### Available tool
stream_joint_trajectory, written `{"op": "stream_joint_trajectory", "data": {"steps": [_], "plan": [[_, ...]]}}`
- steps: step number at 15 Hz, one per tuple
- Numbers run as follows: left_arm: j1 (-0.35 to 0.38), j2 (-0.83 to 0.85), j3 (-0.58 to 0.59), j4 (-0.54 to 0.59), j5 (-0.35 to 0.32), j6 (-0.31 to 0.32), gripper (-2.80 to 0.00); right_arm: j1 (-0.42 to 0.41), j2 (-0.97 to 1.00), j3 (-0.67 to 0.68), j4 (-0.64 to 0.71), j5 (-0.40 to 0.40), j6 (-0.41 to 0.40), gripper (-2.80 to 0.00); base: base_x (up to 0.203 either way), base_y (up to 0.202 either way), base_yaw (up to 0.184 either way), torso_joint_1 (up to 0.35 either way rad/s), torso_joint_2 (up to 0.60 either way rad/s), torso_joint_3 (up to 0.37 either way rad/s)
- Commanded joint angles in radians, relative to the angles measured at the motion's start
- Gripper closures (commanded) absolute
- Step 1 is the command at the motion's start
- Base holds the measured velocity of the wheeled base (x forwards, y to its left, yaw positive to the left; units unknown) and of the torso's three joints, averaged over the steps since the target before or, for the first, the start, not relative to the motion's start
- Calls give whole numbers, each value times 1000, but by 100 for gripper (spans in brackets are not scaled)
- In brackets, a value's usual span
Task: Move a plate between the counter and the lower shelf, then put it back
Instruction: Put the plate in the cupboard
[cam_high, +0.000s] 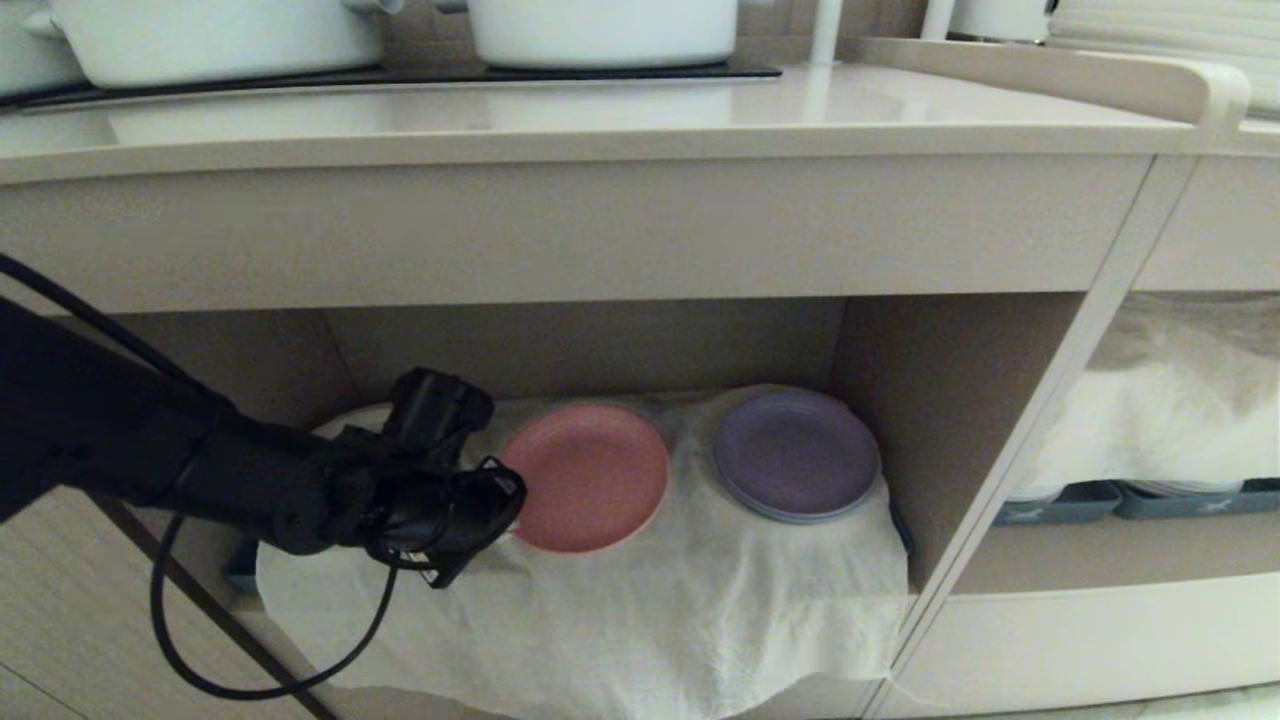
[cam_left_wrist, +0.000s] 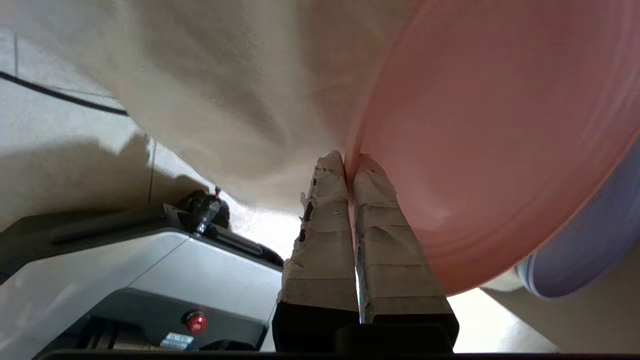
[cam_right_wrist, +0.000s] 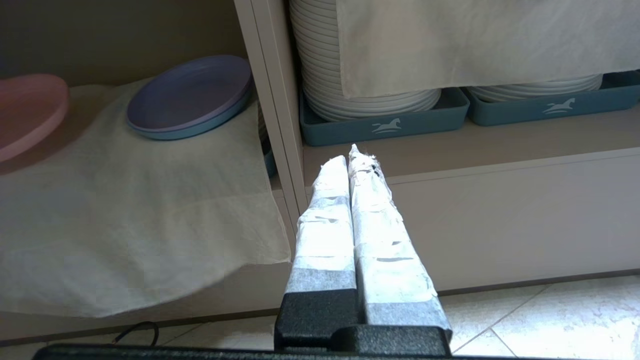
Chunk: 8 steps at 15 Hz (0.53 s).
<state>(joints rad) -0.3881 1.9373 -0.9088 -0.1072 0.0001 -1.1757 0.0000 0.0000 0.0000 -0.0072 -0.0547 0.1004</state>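
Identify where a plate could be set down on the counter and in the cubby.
Free: the counter strip between the white pots and its front edge; the white cloth before both plates. Crowded: the cubby's back, with pink plate, purple plate and left tool.

The plate's (cam_high: 590, 475) near-left rim seems hidden behind the left claw (cam_high: 497, 500).

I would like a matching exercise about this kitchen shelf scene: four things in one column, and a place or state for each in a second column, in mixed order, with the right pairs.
Things:
1. pink plate
2. purple plate
3. white pots
4. right hand

Places or states:
A. on the counter
B. shut on nothing, in front of the shelves
C. rim pinched by the left hand
D. untouched on the white cloth, near the cubby's side wall

Pairs: 1-C, 2-D, 3-A, 4-B
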Motion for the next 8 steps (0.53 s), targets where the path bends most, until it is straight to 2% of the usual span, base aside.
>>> {"op": "stream_joint_trajectory", "data": {"steps": [1, 8], "plan": [[0, 14, -3, -2, 8, -7, 0, 0, 0, 0, 0, 0, 1, 0, 0, 0, 0, 0, 0, 0], [8, 43, -41, 1, 17, -1, 0, 0, 0, 0, 0, 0, 1, 0, 0, 0, 0, 0, 0, 0]]}}
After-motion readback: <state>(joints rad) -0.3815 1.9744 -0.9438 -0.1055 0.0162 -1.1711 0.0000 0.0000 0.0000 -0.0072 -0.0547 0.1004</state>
